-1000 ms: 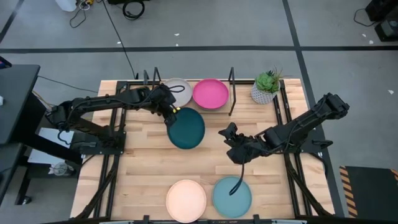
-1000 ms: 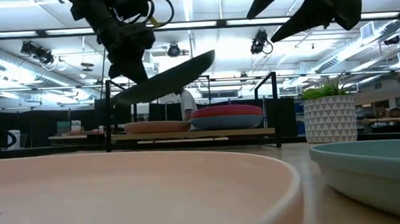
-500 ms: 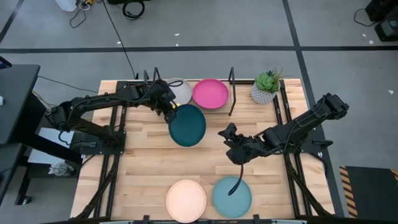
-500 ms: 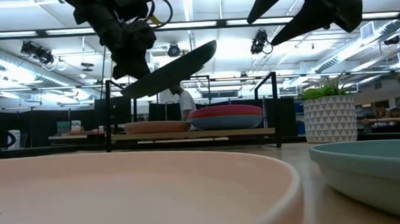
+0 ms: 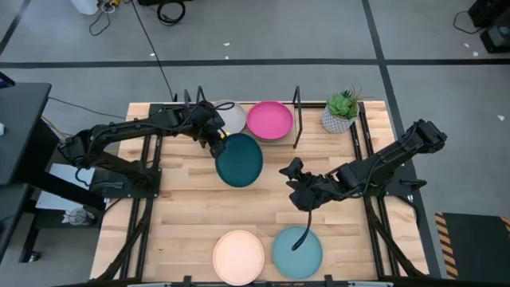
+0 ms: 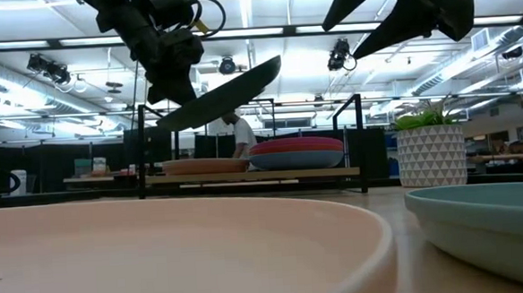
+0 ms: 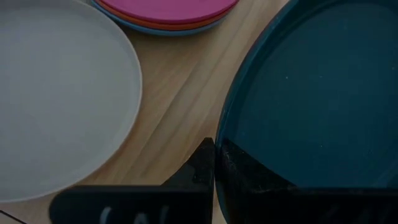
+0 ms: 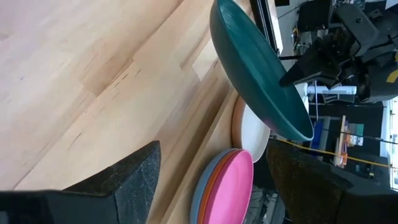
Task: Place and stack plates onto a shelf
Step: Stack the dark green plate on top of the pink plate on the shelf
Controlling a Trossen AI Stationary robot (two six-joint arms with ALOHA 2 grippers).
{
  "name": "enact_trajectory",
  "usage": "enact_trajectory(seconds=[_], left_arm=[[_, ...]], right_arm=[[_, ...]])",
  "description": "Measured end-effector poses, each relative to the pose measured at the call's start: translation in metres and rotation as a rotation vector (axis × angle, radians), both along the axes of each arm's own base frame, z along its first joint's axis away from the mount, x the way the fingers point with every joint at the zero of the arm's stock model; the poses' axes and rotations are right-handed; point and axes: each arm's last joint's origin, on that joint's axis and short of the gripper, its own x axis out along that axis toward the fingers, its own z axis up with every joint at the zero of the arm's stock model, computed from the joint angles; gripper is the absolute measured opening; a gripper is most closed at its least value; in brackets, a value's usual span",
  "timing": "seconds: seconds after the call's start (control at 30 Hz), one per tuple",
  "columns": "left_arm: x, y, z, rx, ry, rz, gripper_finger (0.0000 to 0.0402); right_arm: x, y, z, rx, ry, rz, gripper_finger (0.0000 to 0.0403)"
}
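My left gripper (image 5: 215,140) is shut on the dark teal plate (image 5: 239,159), which hangs in the air just in front of the shelf (image 6: 254,175). On the shelf's board, between the black loops (image 5: 296,119), a grey plate (image 5: 231,117) lies flat beside a stack topped by the pink plate (image 5: 269,119). The cream plate (image 5: 239,255) and the light blue plate (image 5: 297,249) lie flat at the near edge. My right gripper (image 5: 293,177) hovers open over the table's middle, touching nothing. In the right wrist view its fingers stand wide apart. My left gripper pinches the dark teal plate by its rim (image 7: 219,134) on the plate's left side, one finger (image 7: 202,165) outside the rim and one on the inner face. The fingers come slanting down from the table's left. The plate (image 6: 214,100) is lifted clear and tilted, free side higher.
A potted plant (image 5: 341,110) stands at the far right corner, beside the shelf. Bare wood lies between the shelf and the two near plates. Black frame rails run along both table sides.
My left gripper has carried the dark teal plate a little toward the far edge and up, nearer the shelf, and the plate's tilt has steepened slightly. It has hardly moved over the last half second.
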Motion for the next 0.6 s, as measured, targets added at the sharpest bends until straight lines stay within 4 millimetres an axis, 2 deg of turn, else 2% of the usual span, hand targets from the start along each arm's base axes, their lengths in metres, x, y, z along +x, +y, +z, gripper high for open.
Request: enact_trajectory(seconds=[0.4, 0.6], left_arm=[[-0.002, -0.001, -0.002, -0.005, 0.02, 0.0, 0.0016], [-0.003, -0.004, -0.013, 0.027, 0.061, 0.002, 0.0016]], right_arm=[[0.0, 0.003, -0.001, 0.115, 0.008, 0.023, 0.0293], [0.003, 0.004, -0.01, 0.158, 0.029, -0.006, 0.0288]])
